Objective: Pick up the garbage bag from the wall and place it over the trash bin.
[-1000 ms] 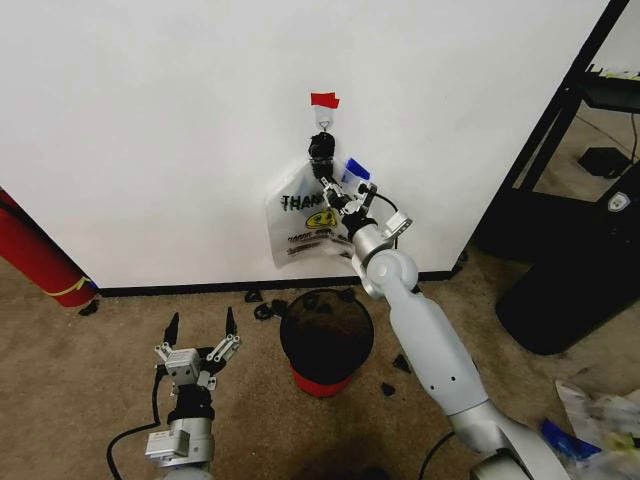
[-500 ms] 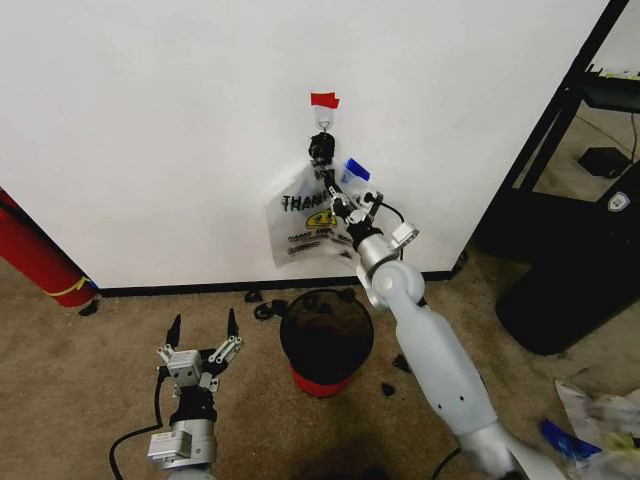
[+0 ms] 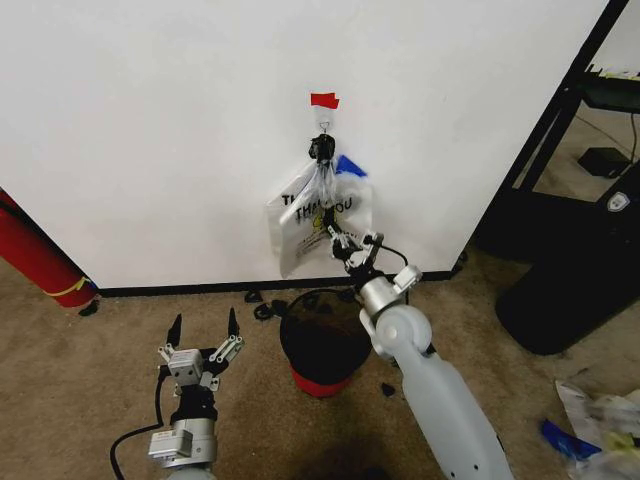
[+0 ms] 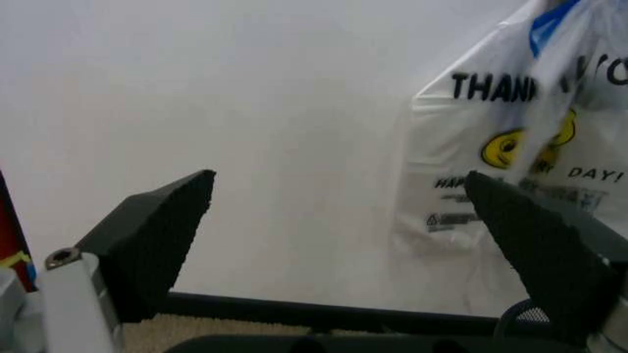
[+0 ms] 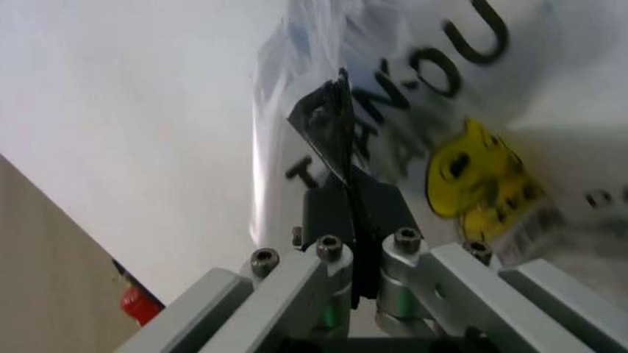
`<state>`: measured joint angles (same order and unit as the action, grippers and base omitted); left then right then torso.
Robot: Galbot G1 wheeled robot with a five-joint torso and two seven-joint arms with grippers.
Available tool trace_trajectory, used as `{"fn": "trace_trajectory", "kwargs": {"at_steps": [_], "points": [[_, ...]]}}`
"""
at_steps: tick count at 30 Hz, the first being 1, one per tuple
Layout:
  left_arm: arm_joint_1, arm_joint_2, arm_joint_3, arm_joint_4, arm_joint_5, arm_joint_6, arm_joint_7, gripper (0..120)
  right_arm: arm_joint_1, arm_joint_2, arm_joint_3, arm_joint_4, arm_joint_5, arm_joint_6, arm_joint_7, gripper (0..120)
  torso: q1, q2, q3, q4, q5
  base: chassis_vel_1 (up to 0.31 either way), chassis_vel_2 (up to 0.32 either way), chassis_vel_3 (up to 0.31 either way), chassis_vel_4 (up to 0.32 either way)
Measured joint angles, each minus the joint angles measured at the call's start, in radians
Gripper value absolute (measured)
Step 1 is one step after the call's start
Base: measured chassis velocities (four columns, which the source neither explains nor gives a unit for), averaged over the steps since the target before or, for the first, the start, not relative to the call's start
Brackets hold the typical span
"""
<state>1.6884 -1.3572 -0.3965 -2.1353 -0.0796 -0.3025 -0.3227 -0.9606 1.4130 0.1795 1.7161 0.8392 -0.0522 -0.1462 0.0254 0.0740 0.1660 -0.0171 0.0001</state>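
- Your right gripper [image 3: 335,238] sits just below the hook [image 3: 323,125] on the wall [image 3: 150,120], with its jaws clenched on a fold of the garbage bag [image 3: 312,225]; the right wrist view shows the black pads [image 5: 345,184] pressed together with film pinched between them.
- The garbage bag hangs from that hook under the red tape [image 3: 324,100], so it is not yet off the wall. Its long axis runs straight down from the hook, handles bunched at the top and the printed "THANK YOU" face turned out toward you.
- Judging from the pinch low on the bag, you are pulling it down and out toward the bin, with the bag still on the hook.
- The trash bin [image 3: 326,340] stands on the carpet directly below the hook, mouth up, apart from the bag's lower edge.
- Your left gripper [image 3: 200,335] waits low and well to the left of the hook, jaws spread wide and holding nothing.
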Motion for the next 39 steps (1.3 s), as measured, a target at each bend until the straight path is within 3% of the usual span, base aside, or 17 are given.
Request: {"fn": "trace_trajectory", "kwargs": {"at_steps": [16, 39], "points": [[-0.016, 0.012, 0.025, 0.011, 0.0, 0.005, -0.002, 100, -0.286, -0.003, 0.074, 0.187, -0.209, 0.054, -0.037, 0, 0.0, 0.0, 0.0, -0.0001, 0.0, 0.0, 0.0, 0.0, 0.0], [-0.032, 0.031, 0.043, 0.012, -0.017, 0.005, -0.003, 100, -0.599, 0.025, 0.119, 0.272, -0.465, 0.207, -0.064, 0, 0.0, 0.0, 0.0, 0.0, 0.0, 0.0, 0.0, 0.0, 0.0]]}}
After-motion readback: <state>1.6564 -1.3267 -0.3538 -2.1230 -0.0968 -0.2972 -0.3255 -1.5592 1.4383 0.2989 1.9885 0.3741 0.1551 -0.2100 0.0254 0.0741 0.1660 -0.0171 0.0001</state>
